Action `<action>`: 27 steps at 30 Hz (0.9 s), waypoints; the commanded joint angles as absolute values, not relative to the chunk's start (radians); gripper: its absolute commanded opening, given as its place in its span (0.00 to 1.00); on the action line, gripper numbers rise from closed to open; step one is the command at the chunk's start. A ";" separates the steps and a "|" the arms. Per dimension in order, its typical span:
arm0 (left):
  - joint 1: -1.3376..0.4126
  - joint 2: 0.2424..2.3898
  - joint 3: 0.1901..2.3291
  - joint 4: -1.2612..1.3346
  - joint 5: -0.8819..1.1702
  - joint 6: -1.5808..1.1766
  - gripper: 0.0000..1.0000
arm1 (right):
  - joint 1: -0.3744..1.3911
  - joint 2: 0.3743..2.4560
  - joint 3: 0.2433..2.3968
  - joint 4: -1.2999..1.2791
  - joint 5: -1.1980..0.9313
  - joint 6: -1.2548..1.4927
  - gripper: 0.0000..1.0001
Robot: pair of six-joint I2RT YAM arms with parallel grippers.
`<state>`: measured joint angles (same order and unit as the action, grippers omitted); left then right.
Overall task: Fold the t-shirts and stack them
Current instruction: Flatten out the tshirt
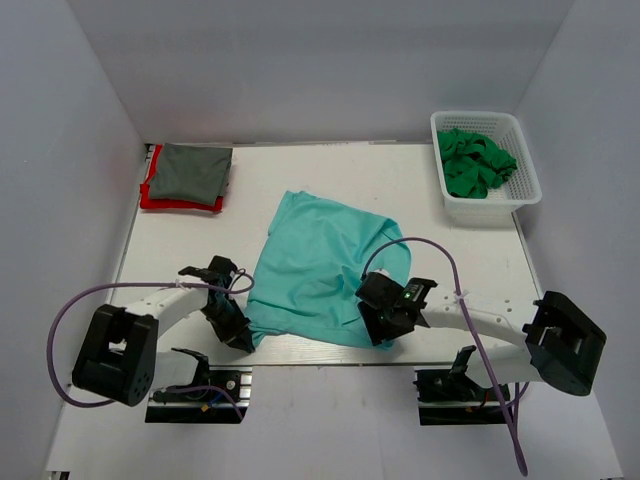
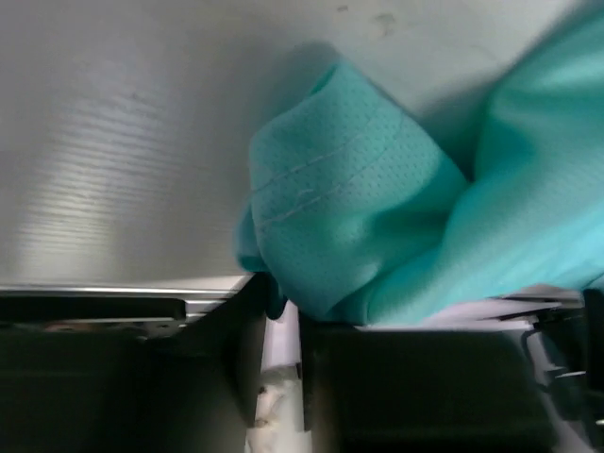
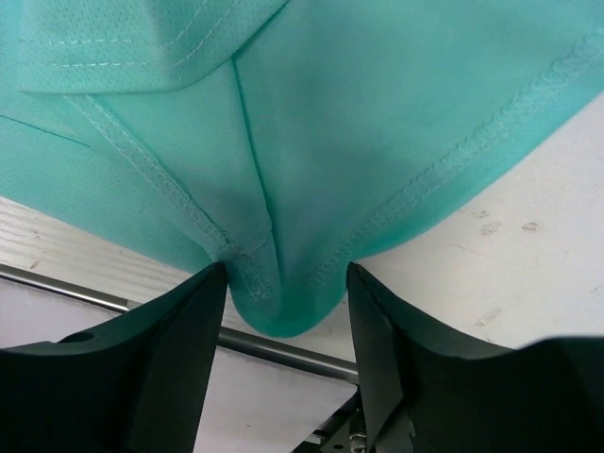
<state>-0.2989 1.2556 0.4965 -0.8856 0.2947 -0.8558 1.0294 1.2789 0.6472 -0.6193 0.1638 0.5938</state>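
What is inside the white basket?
The white basket holds crumpled bright green cloth, piled loosely. How many shirts make up the pile cannot be told, and anything beneath it is hidden.

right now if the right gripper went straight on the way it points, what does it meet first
The teal t-shirt: the right gripper has its bunched near corner between its fingers already. Whether the fingers actually press it is unclear.

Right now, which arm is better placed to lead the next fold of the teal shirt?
Likely both together. The left gripper pinches the teal shirt at its near left corner, and the right gripper has the near right hem bunched between its fingers.
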 commanded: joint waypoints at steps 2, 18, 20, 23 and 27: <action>-0.319 1.295 0.471 -0.824 0.244 -0.864 0.11 | 1.051 1.267 0.701 -0.689 0.207 0.598 0.59; -0.337 1.241 0.627 -0.931 0.127 -0.859 0.00 | 1.060 1.224 0.572 -0.572 0.146 0.681 0.00; -0.337 1.241 0.721 -0.974 0.072 -0.847 0.00 | 1.060 1.209 0.592 -0.577 0.196 0.698 0.00; -0.337 1.241 0.863 -1.024 -0.021 -0.834 0.00 | 1.046 1.178 0.650 -0.578 0.323 0.701 0.00; -0.337 1.261 1.005 -1.034 -0.115 -0.816 0.00 | 0.994 1.166 0.764 -0.583 0.471 0.758 0.00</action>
<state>-0.3359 1.2690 0.9306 -0.9985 0.0048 -0.8383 1.0241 1.1973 0.6685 -0.5964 0.3061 0.6979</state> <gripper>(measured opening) 0.022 0.008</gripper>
